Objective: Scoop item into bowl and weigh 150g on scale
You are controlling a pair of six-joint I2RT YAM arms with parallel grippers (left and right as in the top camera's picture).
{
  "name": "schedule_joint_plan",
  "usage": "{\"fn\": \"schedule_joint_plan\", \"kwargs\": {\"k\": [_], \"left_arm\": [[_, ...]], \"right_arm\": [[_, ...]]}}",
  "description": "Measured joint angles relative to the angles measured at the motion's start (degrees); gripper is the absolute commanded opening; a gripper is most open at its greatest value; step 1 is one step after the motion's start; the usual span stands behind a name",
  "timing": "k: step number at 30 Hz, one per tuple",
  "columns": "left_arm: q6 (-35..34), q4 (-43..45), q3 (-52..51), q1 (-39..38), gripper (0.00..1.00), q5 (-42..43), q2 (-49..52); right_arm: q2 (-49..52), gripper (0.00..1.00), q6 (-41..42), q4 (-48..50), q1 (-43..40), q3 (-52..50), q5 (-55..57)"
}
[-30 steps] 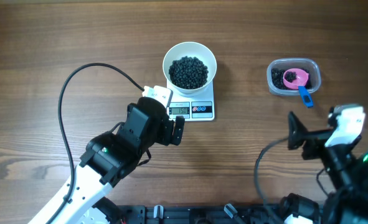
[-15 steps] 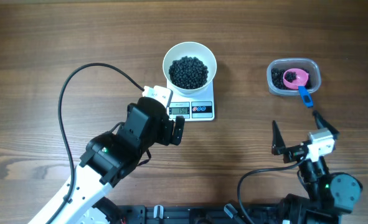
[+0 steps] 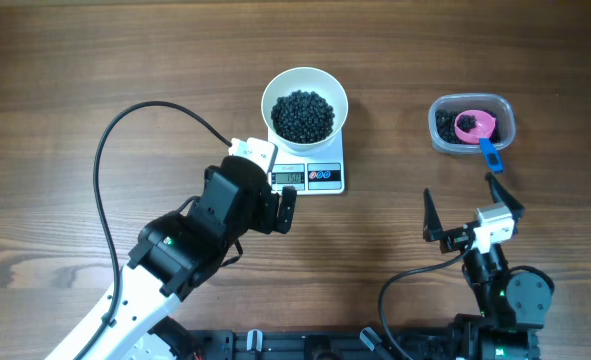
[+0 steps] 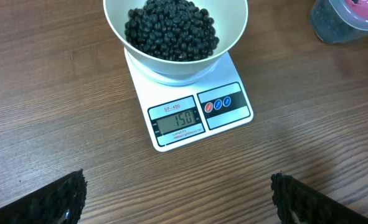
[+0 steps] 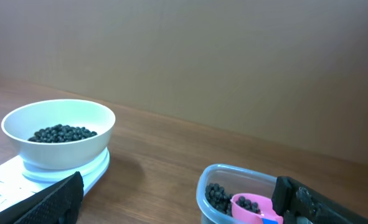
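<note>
At the left, left gripper [image 4: 179, 202] gaping wide, empty, just short of the scale [image 3: 308, 177]. Risk there: nudging it forward, jolting the white bowl [image 3: 305, 71] of black beans [image 3: 303, 115] on top, spoiling the 150 reading. Farther right, clear tub [image 3: 435, 125] with pink scoop [image 3: 473, 125]; near it right gripper [image 3: 462, 200], likewise wide, empty. Wood-grain table [image 3: 75, 60]; plain tan wall [image 5: 233, 62] behind

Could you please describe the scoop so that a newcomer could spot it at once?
On the wooden table, look right of the bowl on the scale to the clear tub. The scoop lies inside it among black beads: the only pink thing here, its blue handle poking over the tub's near rim.
</note>
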Motion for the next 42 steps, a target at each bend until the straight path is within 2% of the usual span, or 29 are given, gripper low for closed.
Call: {"fn": "schedule_joint_plan", "kwargs": {"k": [18, 24, 42], "left_arm": [[0.0, 0.0, 0.0, 0.0, 1.0, 0.0, 0.0], [0.0, 0.0, 0.0, 0.0, 1.0, 0.0, 0.0], [0.0, 0.0, 0.0, 0.0, 1.0, 0.0, 0.0]], "right_arm": [[-0.1, 1.0, 1.2, -0.3, 3.8, -2.6, 8.9], [-0.1, 1.0, 4.8, -0.5, 3.8, -2.6, 11.7], [-0.1, 1.0, 5.6, -0.5, 3.8, -2.6, 12.6]]}}
